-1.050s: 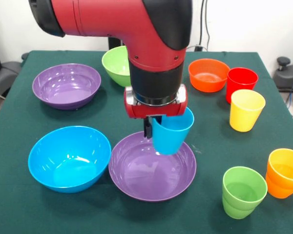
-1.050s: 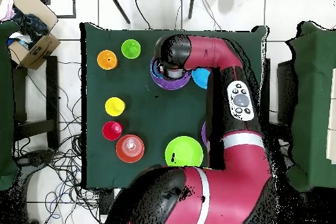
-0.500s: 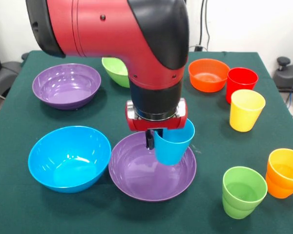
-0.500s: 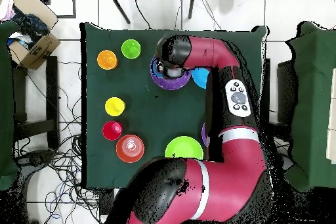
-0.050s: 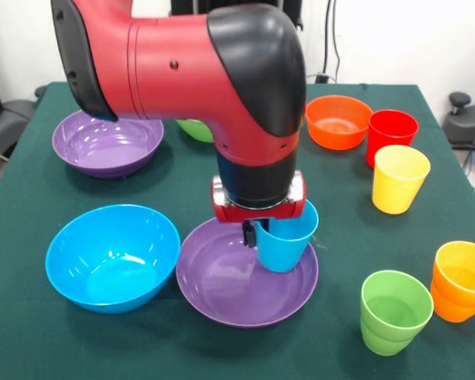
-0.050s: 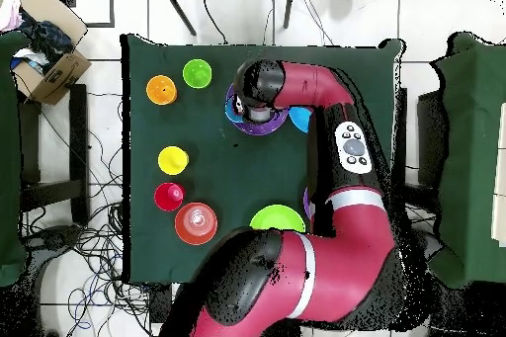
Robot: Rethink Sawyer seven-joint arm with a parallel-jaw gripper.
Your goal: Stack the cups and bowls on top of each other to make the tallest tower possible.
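Inside the purple bowl's [image 5: 222, 289] right rim, gripper [image 5: 257, 231] grips blue cup [image 5: 285, 245].

The front view looks close and slightly down across the counter [image 5: 79, 348] toward the arm [image 5: 190, 63]. The overhead view looks straight down from high above. Both share the whole counter [image 6: 247, 175].

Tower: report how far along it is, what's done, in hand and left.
Done: nothing is stacked yet; the near purple bowl lies bare as a base. In hand: the hand grips the blue cup at its rim, low inside that bowl. Left: the blue bowl, far purple bowl, green bowl, orange bowl, and the red, yellow, green and orange cups.
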